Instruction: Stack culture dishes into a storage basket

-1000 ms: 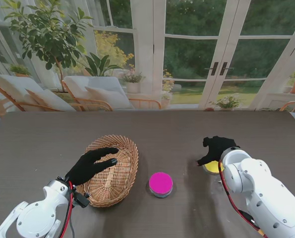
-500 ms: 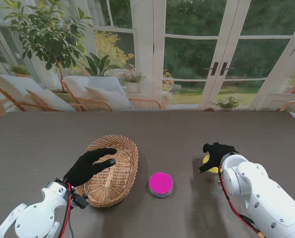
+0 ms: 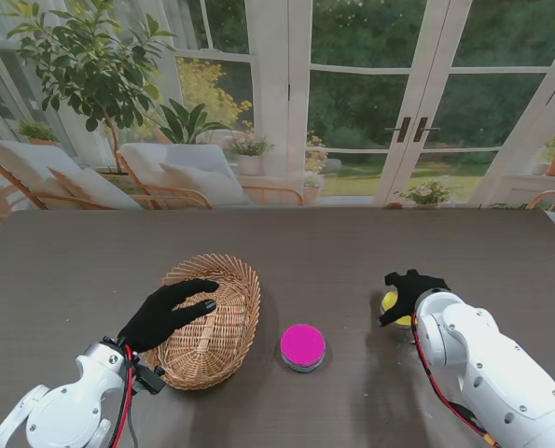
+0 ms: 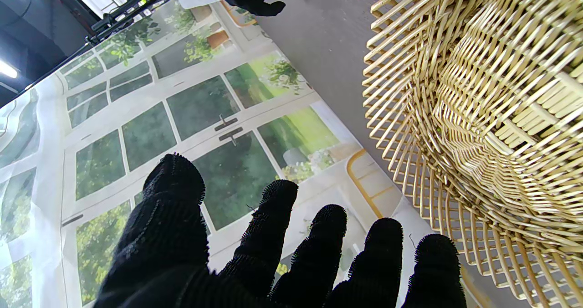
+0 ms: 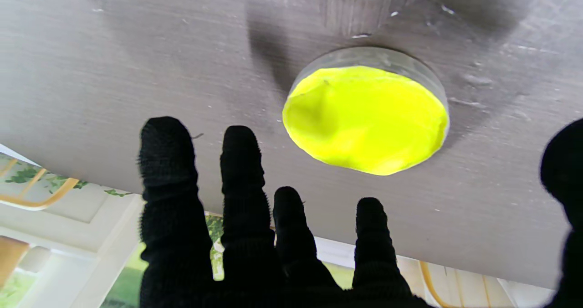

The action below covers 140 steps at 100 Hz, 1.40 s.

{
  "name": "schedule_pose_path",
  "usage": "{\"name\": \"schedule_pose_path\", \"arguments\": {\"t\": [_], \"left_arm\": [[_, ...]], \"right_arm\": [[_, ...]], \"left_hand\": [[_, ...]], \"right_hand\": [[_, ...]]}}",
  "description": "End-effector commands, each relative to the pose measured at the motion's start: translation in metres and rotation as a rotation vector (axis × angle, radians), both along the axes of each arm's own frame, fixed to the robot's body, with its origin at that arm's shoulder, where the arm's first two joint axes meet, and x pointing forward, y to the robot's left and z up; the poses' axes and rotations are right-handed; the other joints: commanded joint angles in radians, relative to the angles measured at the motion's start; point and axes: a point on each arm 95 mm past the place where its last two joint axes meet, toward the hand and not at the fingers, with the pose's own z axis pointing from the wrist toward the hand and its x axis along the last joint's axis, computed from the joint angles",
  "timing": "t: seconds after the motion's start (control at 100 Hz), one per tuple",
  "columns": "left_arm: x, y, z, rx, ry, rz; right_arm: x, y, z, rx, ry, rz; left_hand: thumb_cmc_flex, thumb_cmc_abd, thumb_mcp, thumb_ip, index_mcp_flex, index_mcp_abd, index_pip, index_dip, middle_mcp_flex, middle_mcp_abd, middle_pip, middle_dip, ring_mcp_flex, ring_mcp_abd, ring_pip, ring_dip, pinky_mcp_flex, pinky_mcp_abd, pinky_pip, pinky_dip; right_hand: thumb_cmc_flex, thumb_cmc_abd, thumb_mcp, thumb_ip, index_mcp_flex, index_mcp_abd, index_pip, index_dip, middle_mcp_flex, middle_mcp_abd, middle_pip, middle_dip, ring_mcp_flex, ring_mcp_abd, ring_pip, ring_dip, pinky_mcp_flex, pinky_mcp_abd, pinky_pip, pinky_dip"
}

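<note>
A woven wicker basket lies on the dark table left of centre, and its slatted wall fills the right side of the left wrist view. My left hand hovers over its near left rim with fingers spread, holding nothing. A magenta culture dish sits to the right of the basket. A yellow culture dish lies farther right, mostly covered by my right hand. In the right wrist view the yellow dish rests on the table just past the spread fingers, untouched.
The dark wood table stretches to a far edge before the windows. Glare and scuff marks show on the table just beyond the yellow dish.
My right hand has drawn nearer to me and lowered over the yellow dish, covering more of it. The left hand has barely shifted over the basket.
</note>
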Motion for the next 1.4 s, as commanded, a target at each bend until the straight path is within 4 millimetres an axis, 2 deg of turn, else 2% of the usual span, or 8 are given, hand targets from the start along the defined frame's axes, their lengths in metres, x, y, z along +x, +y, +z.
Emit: {"name": "schedule_pose_path", "arguments": {"t": [0.0, 0.03, 0.06, 0.12, 0.14, 0.18, 1.01, 1.39], "left_arm": [[-0.002, -0.003, 0.001, -0.003, 0.01, -0.016], [-0.002, -0.003, 0.001, -0.003, 0.01, -0.016], [-0.001, -0.003, 0.001, -0.003, 0.011, -0.017], [-0.001, -0.003, 0.001, -0.003, 0.011, -0.018], [-0.001, -0.003, 0.001, -0.003, 0.011, -0.018], [-0.001, -0.003, 0.001, -0.003, 0.011, -0.019], [0.0, -0.003, 0.0, -0.003, 0.021, -0.027], [0.001, -0.003, -0.001, -0.003, 0.026, -0.032]], "right_arm": [[-0.002, -0.003, -0.006, -0.006, 0.02, -0.015], [-0.002, -0.004, -0.006, -0.004, 0.023, -0.02], [-0.002, -0.004, -0.007, -0.004, 0.025, -0.024], [-0.002, -0.005, -0.009, -0.006, 0.028, -0.031], [-0.002, -0.005, -0.009, -0.006, 0.028, -0.034], [-0.002, -0.005, -0.01, -0.006, 0.03, -0.039], [0.006, -0.003, -0.03, -0.007, 0.04, -0.107], [0.001, -0.008, -0.034, 0.019, 0.041, -0.138]], "left_hand": [[-0.011, 0.042, -0.023, 0.01, 0.014, 0.003, 0.0, 0.006, 0.023, -0.001, 0.002, 0.007, 0.028, 0.003, 0.005, 0.006, -0.002, -0.004, 0.008, 0.005], [-0.011, 0.042, -0.024, 0.009, 0.014, 0.001, 0.0, 0.006, 0.024, 0.0, 0.003, 0.007, 0.029, 0.002, 0.006, 0.007, -0.002, -0.004, 0.008, 0.005], [-0.011, 0.042, -0.024, 0.01, 0.015, 0.002, 0.001, 0.007, 0.023, -0.001, 0.002, 0.007, 0.029, 0.004, 0.006, 0.007, -0.002, -0.004, 0.008, 0.005], [-0.012, 0.043, -0.024, 0.009, 0.016, 0.001, 0.001, 0.007, 0.022, -0.001, 0.002, 0.007, 0.029, 0.004, 0.005, 0.006, -0.002, -0.004, 0.008, 0.005], [-0.012, 0.043, -0.024, 0.009, 0.016, 0.002, 0.001, 0.008, 0.022, 0.0, 0.002, 0.007, 0.029, 0.003, 0.006, 0.007, -0.002, -0.005, 0.008, 0.005], [-0.011, 0.043, -0.024, 0.009, 0.017, 0.001, 0.001, 0.008, 0.022, 0.0, 0.002, 0.007, 0.029, 0.004, 0.006, 0.007, -0.001, -0.005, 0.009, 0.005], [-0.011, 0.043, -0.024, 0.009, 0.027, 0.002, 0.004, 0.012, 0.024, -0.001, 0.003, 0.007, 0.029, 0.004, 0.005, 0.007, -0.002, -0.004, 0.008, 0.005], [-0.01, 0.047, -0.023, 0.009, 0.028, 0.003, 0.004, 0.013, 0.023, 0.0, 0.002, 0.007, 0.028, 0.004, 0.005, 0.007, -0.003, -0.005, 0.008, 0.005]], "right_hand": [[0.009, -0.042, 0.085, 0.028, -0.027, -0.008, -0.026, 0.019, -0.046, 0.04, 0.007, 0.01, 0.026, 0.001, 0.016, 0.019, -0.298, 0.019, 0.045, 0.031], [0.012, -0.042, 0.085, 0.028, -0.028, -0.008, -0.032, 0.022, -0.051, 0.041, 0.007, 0.01, 0.022, 0.003, 0.015, 0.018, -0.301, 0.02, 0.044, 0.031], [0.014, -0.042, 0.081, 0.031, -0.003, -0.007, -0.127, 0.119, -0.052, 0.041, 0.011, 0.007, 0.023, 0.003, 0.017, 0.015, -0.3, 0.019, 0.046, 0.027], [0.017, -0.042, 0.081, 0.03, 0.0, -0.002, -0.148, 0.134, -0.058, 0.043, 0.012, 0.007, 0.025, 0.0, 0.018, 0.015, -0.298, 0.02, 0.047, 0.027], [0.017, -0.042, 0.082, 0.031, 0.024, -0.001, -0.227, 0.195, -0.057, 0.044, 0.01, 0.005, 0.024, 0.0, 0.017, 0.015, -0.298, 0.02, 0.048, 0.026], [0.017, -0.042, 0.082, 0.03, 0.025, 0.002, -0.253, 0.216, -0.058, 0.045, 0.011, 0.005, 0.023, 0.002, 0.018, 0.015, -0.298, 0.02, 0.048, 0.026], [0.032, -0.04, 0.072, 0.021, 0.008, 0.042, -0.26, 0.246, -0.057, 0.073, 0.009, -0.004, 0.042, 0.007, 0.027, 0.014, -0.271, 0.032, 0.062, 0.021], [0.182, -0.095, 0.078, 0.054, 0.045, 0.028, -0.244, 0.267, -0.007, 0.074, 0.104, 0.048, 0.115, -0.008, 0.09, 0.03, -0.204, 0.045, 0.092, 0.01]]}}
